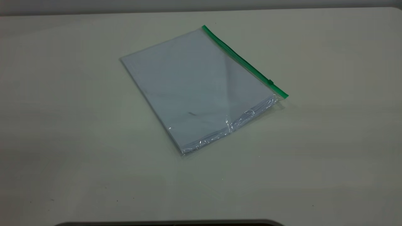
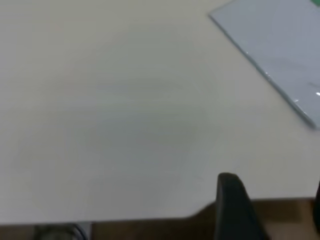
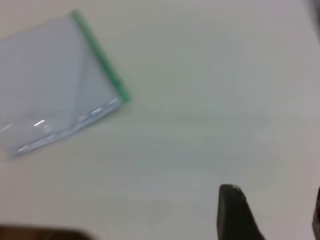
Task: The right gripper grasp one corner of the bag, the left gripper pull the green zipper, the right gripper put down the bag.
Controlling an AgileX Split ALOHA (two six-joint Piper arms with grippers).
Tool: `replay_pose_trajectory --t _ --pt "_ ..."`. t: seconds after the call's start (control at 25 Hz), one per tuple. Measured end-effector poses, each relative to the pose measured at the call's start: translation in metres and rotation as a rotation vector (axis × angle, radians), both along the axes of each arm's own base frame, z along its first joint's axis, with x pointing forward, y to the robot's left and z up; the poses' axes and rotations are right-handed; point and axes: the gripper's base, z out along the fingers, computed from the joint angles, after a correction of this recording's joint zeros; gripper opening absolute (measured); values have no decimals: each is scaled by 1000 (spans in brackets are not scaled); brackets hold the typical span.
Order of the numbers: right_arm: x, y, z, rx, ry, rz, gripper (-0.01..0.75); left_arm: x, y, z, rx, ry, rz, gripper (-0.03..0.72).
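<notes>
The bag lies flat on the pale table, clear plastic with white sheets inside. The green zipper runs along its far right long edge, with the slider tab near the near end. The corner is where the strip meets the crinkly side edge. Neither arm shows in the exterior view. The left gripper is open and empty over the table's edge, far from the bag. The right gripper is open and empty over bare table, apart from the bag, its zipper and corner.
A dark curved edge shows at the bottom of the exterior view. The table's rounded edge shows in the left wrist view, with brown floor beyond it.
</notes>
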Motion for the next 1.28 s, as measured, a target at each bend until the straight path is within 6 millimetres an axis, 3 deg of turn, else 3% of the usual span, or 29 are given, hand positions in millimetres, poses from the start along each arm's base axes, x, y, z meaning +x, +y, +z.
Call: replay_pose_trajectory --t 0.12,0.32,0.52,0.68,1.0,1.28 --pt "27 6 5 42 64 49 413 28 -1 16 -2 58 -13 431" --pt "93 12 0 26 154 129 432 94 -3 34 13 95 -68 428" --pt "158 16 -31 30 254 168 485 159 -9 28 33 160 -185 439" --pt "199 23 -59 105 348 199 498 195 -16 20 -4 194 -271 485" --pt "276 38 -127 305 460 238 499 232 -28 3 -115 198 -353 509" --pt "318 47 -189 431 527 264 499 238 -30 -1 -145 191 -366 511"
